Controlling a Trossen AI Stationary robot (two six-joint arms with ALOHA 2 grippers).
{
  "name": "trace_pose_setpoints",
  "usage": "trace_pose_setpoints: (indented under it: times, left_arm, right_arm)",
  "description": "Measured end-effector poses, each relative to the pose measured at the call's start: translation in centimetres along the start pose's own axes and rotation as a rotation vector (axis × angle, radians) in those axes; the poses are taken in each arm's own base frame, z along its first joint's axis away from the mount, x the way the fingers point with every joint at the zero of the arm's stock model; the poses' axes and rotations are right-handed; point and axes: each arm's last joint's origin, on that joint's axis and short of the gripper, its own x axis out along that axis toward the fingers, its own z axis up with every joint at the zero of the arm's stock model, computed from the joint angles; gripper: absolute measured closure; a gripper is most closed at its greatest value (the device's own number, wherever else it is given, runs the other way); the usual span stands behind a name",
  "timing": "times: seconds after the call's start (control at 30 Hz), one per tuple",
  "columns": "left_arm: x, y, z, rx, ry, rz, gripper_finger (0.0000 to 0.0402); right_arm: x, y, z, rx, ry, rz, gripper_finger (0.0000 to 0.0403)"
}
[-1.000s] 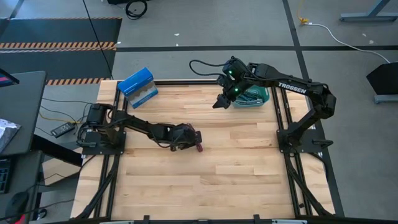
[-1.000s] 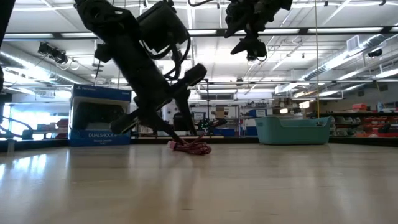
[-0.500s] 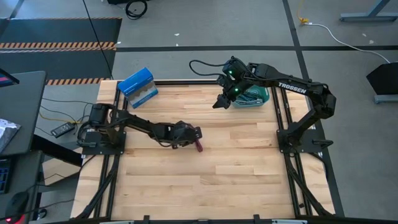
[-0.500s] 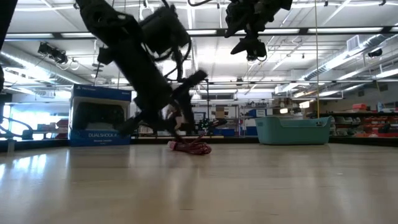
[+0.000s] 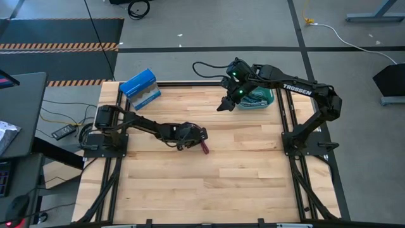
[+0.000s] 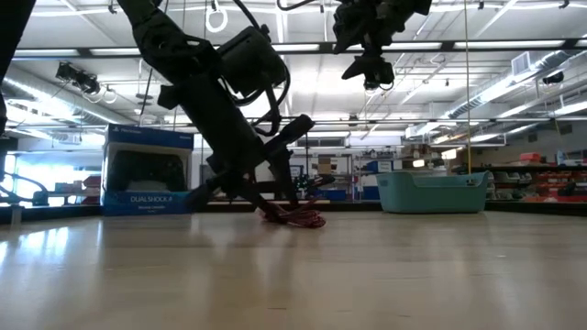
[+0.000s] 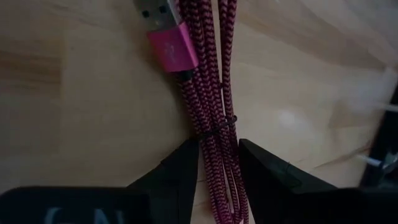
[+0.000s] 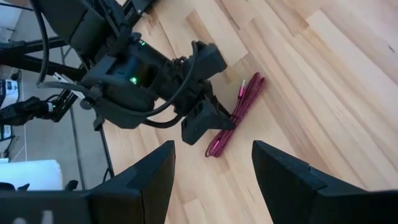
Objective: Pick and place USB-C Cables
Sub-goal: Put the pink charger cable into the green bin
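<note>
One maroon USB-C cable lies bundled on the wooden table near its middle, also seen in the low view and from the right wrist. My left gripper is down at it, with one finger on each side of the bundle, and is closing on it. My right gripper hangs open high above the table beside the teal bin. No other cables lie on the bare wood. My left gripper is closing on the maroon cable bundle between its two fingers, just below the thin tie at the bundle's middle. The fingers slant down from the table's left and straddle the bundle across its length. The bundle lies flat on the table, its maroon plug pointing away from the fingers.
The teal bin stands at the table's far right corner. A blue box stands at the far left edge. Bare wood lies over the near half of the table. The left arm stretches low across the table's left half.
My left gripper has moved a little toward the table's right, coming down onto the maroon cable. The bundle has slid slightly toward the right along the table. My right arm has kept still.
</note>
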Motion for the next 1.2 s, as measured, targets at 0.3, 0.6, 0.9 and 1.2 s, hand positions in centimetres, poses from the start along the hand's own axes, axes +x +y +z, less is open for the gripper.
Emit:
trace_pose_setpoints:
  times: [0.3,0.6,0.9,1.2]
  left_arm:
    - [0.1,0.1,-0.3,0.058,0.008,-0.024,0.0349]
    - [-2.3,-2.6,-0.8,0.131,0.001,-0.254,0.0388]
    - [-8.9,-6.2,0.5,0.189,-0.205,-0.49,0.0391]
    - [-10.5,-7.5,1.4,0.173,-0.259,-0.62,0.039]
  right_arm:
    - [0.0,0.0,0.2,-0.019,-0.017,-0.001,0.0183]
    - [-0.4,-0.8,0.3,-0.008,-0.016,-0.027,0.0183]
    - [-0.2,-0.8,-0.9,0.018,0.072,-0.094,0.0183]
    - [1.6,2.5,-0.5,-0.08,-0.094,-0.135,0.0169]
